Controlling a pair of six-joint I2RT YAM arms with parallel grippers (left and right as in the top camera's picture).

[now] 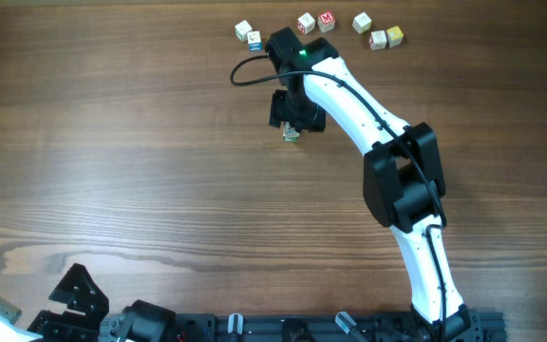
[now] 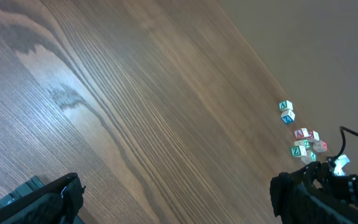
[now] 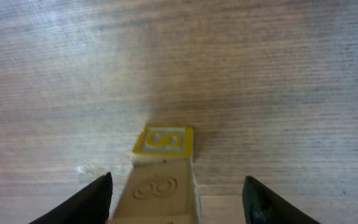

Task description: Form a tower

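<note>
Right gripper [image 3: 178, 182] jaws apart, flanking the tower [image 3: 160, 190] without touching, upper centre of the overhead frame. Left gripper [image 2: 174, 186] spread wide, empty, lower left overhead.

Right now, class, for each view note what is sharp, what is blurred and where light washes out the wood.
Overhead: evenly lit, table and loose blocks crisp. Left wrist: the loose blocks tiny and soft. Right wrist: stack of blocks soft and blurred, fingers of the right pincer dark and blurred, wood beyond pale with glare.
</note>
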